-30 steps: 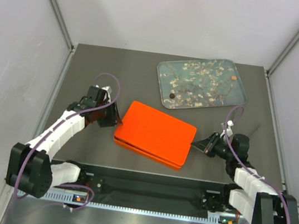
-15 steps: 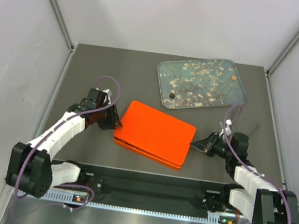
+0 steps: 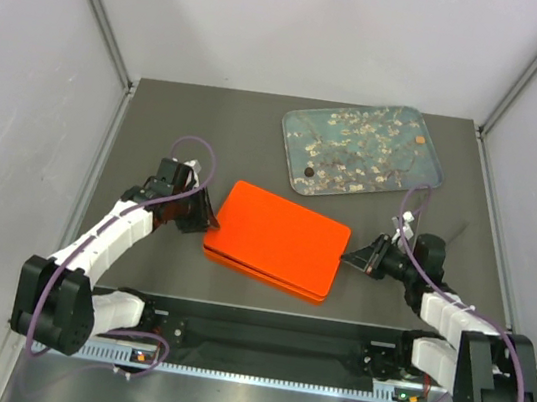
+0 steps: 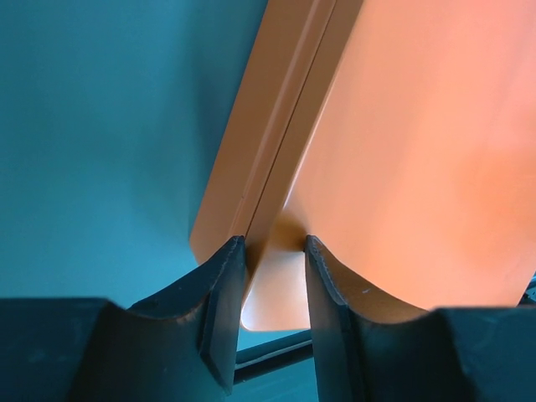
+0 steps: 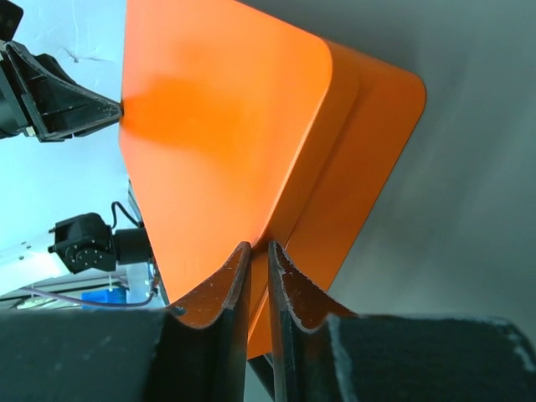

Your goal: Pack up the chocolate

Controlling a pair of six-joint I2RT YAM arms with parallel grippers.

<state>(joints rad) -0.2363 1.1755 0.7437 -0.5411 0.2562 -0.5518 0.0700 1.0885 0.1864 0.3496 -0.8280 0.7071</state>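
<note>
- Chocolate (image 3: 306, 172) is lying on the blossom-print tray (image 3: 355, 163) at the back right of the table (image 3: 178, 127), where one dark round piece is resting near the tray's front-left edge
- A small tan piece (image 3: 420, 140) is sitting by the tray's back-right corner, well apart from the dark one
- The orange box (image 3: 278, 238) is lying flat and closed at the middle of the table, just in front of the tray and not touching it
- The left gripper (image 3: 207, 220) is reaching in low at the box's left end; in the left wrist view its fingers (image 4: 219, 293) are standing either side of a rounded corner, tips pressing against the orange on both sides
- The right gripper (image 3: 349, 261) is meeting the box's right end; in the right wrist view its fingers (image 5: 289, 289) are lying almost together, tips pressing against the side of the upper orange layer, with the lower layer showing offset behind it
- Both arms are stretching inward from the near edge, facing each other across the box
</note>
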